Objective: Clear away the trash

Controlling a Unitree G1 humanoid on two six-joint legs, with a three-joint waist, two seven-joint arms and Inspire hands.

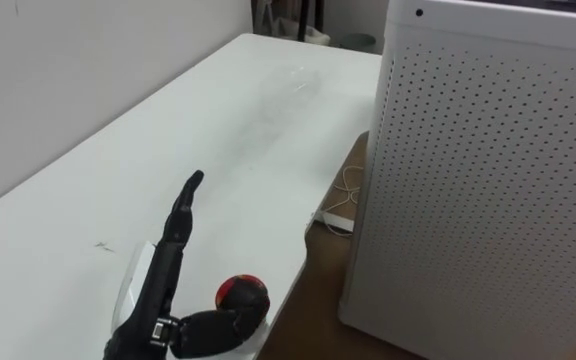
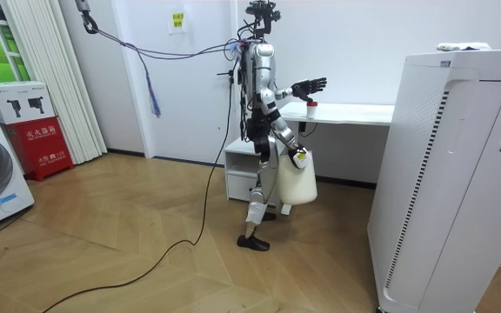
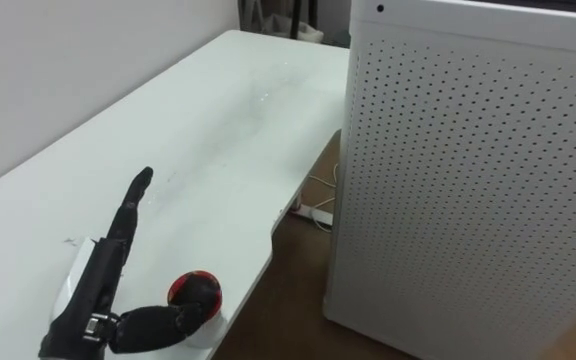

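Observation:
A small white bottle with a red cap [image 1: 241, 291] stands near the front edge of the white table [image 1: 228, 150]. My left hand [image 1: 176, 236] reaches over the table from the lower left. Its fingers are straight and point along the tabletop, and its dark thumb lies over the bottle's cap. The room view has the same hand [image 2: 307, 87] stretched out above the bottle [image 2: 312, 108]. My right hand [image 2: 297, 157] hangs low at my side, and a white bin [image 2: 297, 181] hangs from it.
A tall white perforated appliance [image 1: 488, 180] stands close on the right, leaving a narrow strip of wooden floor beside the table. A white power strip with a cable [image 1: 334, 220] lies there. A faint clear shape [image 1: 290, 84] lies farther along the table. A wall [image 1: 68, 70] runs along the table's left.

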